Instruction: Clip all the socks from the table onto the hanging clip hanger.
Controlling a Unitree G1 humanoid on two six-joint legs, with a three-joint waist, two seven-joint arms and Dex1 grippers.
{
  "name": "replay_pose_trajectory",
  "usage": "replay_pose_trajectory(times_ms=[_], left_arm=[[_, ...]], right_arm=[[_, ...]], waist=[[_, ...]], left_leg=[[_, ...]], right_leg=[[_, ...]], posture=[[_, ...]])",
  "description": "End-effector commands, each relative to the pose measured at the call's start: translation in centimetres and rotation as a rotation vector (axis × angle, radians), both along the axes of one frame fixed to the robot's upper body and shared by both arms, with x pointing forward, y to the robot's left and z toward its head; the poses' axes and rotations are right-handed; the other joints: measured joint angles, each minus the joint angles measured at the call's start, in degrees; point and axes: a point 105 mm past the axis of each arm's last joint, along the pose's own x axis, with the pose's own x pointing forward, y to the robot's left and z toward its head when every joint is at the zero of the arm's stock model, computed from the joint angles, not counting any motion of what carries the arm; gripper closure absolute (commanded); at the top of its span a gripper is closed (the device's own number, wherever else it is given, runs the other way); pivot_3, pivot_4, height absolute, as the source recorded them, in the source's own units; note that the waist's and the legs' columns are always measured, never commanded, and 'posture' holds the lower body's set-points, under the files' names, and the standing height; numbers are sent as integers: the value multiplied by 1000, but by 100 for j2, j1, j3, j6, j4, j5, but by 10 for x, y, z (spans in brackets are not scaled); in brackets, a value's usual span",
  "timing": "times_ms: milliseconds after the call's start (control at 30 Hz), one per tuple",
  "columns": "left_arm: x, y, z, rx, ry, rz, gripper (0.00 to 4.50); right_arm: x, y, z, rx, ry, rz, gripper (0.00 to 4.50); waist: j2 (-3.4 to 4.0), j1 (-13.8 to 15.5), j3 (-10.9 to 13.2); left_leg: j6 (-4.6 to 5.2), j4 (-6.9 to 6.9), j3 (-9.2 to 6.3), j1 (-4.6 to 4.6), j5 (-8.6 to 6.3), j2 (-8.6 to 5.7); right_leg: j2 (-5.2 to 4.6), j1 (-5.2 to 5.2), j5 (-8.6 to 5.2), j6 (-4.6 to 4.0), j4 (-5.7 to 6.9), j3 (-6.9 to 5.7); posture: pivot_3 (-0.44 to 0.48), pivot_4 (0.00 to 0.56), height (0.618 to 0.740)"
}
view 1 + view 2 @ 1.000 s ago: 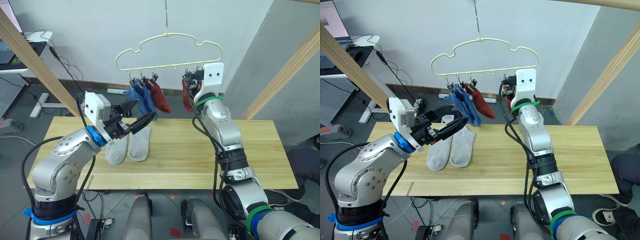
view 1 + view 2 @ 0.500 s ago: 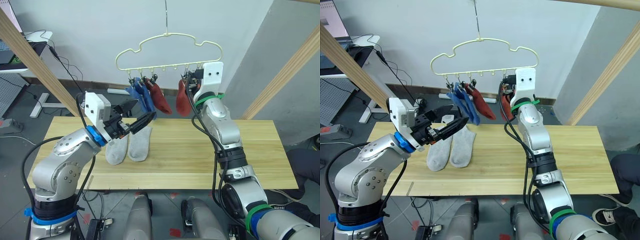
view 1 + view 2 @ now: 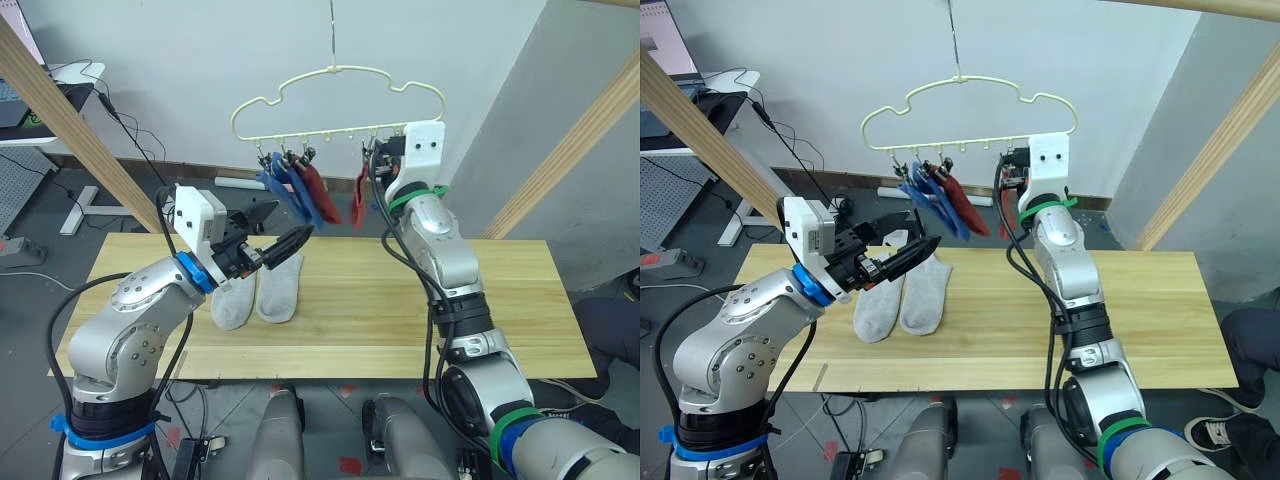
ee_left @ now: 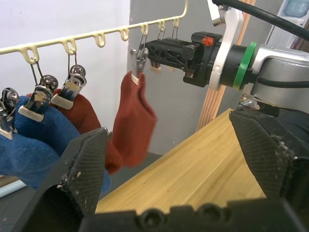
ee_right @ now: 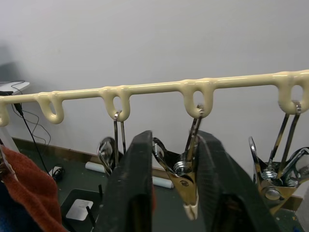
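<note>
2 light grey socks (image 3: pixel 256 291) lie side by side on the bench (image 3: pixel 400 320), long axes running away from the robot, toes pointing back toward the robot. They sit directly beneath the left end effector (image 3: pixel 268 232), which hovers released and empty, so the left arm is plainly the nearer one and need mostly drop. 2 blue socks (image 3: pixel 283 192) and 2 rust red socks (image 3: pixel 325 196) already hang clipped. The right end effector (image 5: pixel 169 186) is raised at the hanger's rail, its fingers (image 5: pixel 133 193) straddling a metal clip (image 5: pixel 186 171) without clearly squeezing it.
</note>
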Motion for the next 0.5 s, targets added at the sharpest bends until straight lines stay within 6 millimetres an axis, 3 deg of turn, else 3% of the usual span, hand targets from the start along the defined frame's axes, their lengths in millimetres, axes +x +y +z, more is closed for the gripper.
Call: replay_pose_trajectory(times_ms=[33, 100, 267, 367, 500], left_arm=[[-5, -4, 11, -3, -60, -9, 0], [-5, -5, 10, -6, -56, -10, 0], [-3, -3, 3, 1, -35, 4, 0], [6, 10, -16, 55, 21, 87, 0], [18, 31, -56, 197, 126, 198, 0]], right_arm=[[-3, 0, 16, 21, -58, 4, 4249], [-3, -3, 16, 19, -58, -2, 4481], [-3, -12, 15, 9, -45, 2, 4481], [-5, -20, 12, -21, -8, 39, 4481], [-10, -26, 13, -98, 27, 131, 4481]], waist=[[0, 0, 0], [0, 0, 0], [0, -1, 0], [0, 0, 0], [1, 2, 1]], left_leg=[[0, 0, 0, 0, 0, 0], [0, 0, 0, 0, 0, 0], [0, 0, 1, 0, 0, 0], [0, -1, 0, 0, 0, -1], [1, -2, 1, 1, -1, 0]], right_leg=[[0, 0, 0, 0, 0, 0], [0, 0, 0, 0, 0, 0], [0, 0, 0, 0, -1, 1], [0, 0, 0, 0, -1, 0], [0, 0, 0, 0, -1, 2]], posture=[[134, 244, 740], [130, 246, 740], [121, 247, 740], [121, 247, 740], [121, 247, 740]])
